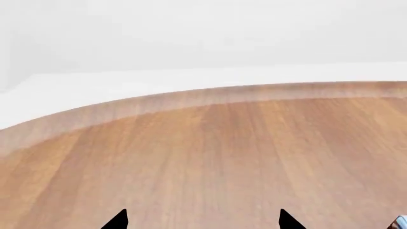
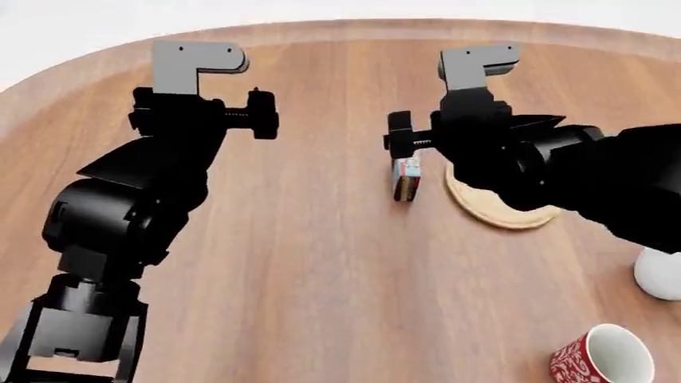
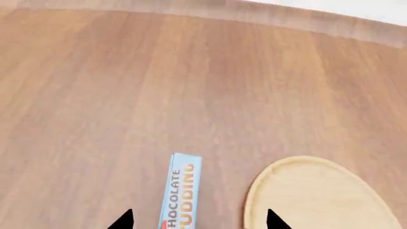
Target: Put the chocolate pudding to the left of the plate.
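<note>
The chocolate pudding point(image 2: 406, 178) is a thin box standing on its narrow edge on the wooden table, close to the left rim of the plate point(image 2: 498, 209). In the right wrist view the pudding point(image 3: 181, 191) shows its light-blue printed side, with the tan plate point(image 3: 318, 195) beside it. My right gripper point(image 3: 198, 218) is open above the box, its fingertips wide apart on either side and touching nothing. My right arm hides part of the plate in the head view. Over bare table at the left, my left gripper point(image 1: 202, 218) is open and holds nothing.
A white mug point(image 2: 659, 273) sits at the right edge. A red patterned mug point(image 2: 601, 357) stands at the front right. The table's curved far edge point(image 1: 210, 93) runs ahead of the left gripper.
</note>
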Available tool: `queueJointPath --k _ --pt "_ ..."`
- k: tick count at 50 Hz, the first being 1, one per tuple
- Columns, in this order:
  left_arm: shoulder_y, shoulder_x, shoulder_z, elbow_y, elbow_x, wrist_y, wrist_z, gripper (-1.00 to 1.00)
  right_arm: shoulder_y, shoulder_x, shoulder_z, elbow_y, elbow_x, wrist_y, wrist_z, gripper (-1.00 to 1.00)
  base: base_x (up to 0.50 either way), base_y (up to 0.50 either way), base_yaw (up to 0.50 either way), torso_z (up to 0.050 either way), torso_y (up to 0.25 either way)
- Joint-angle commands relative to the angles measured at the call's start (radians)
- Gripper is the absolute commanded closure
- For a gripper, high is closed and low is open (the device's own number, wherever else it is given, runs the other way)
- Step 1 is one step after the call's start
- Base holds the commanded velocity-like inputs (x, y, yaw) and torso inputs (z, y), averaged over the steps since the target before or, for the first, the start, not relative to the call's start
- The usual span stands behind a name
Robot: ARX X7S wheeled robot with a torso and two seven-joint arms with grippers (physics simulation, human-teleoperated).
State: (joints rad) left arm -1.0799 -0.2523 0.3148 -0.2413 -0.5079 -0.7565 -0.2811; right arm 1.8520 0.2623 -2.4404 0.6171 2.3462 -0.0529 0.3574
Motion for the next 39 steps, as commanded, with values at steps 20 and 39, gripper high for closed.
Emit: queueJointPath --k 20,39 --pt "0.715 -0.254 -0.109 0.991 -0.048 0.012 -0.218 -1.0 -0.088 0.556 -0.107 -1.056 -1.18 -0.796 0.947 -1.0 0.0 0.0 0.0 0.0 0.25" --pt "1.157 -0.294 -0.038 1.026 0.221 0.456 -0.243 -1.0 -0.538 0.667 0.165 -1.093 -1.694 -0.636 1.207 -1.0 0.0 0.0 0.0 0.0 0.25"
